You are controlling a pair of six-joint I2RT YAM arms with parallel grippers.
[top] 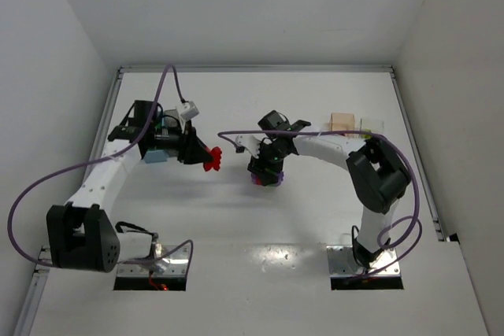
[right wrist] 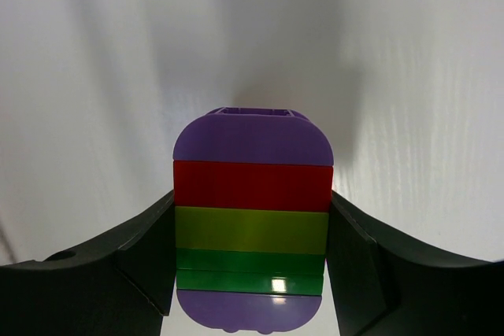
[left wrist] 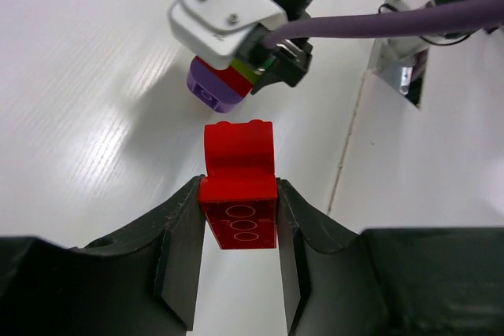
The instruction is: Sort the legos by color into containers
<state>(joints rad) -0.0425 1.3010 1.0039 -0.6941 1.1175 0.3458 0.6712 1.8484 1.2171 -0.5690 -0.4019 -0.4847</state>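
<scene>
Both pairs of jaws closed on legos

The right jaws grip the striped stack (right wrist: 252, 218) by its sides, with purple, red, yellow-green and green layers showing. I cannot tell whether it touches the table (top: 315, 218). The left jaws pinch a red lego (left wrist: 239, 159), just left of the stack and apart from it. A peach container (top: 342, 122) and a clear container (top: 372, 125) sit right of the stack, farther back.

Red lego (left wrist: 239, 194); stack (right wrist: 252, 226) striped purple, red, yellow, green
</scene>
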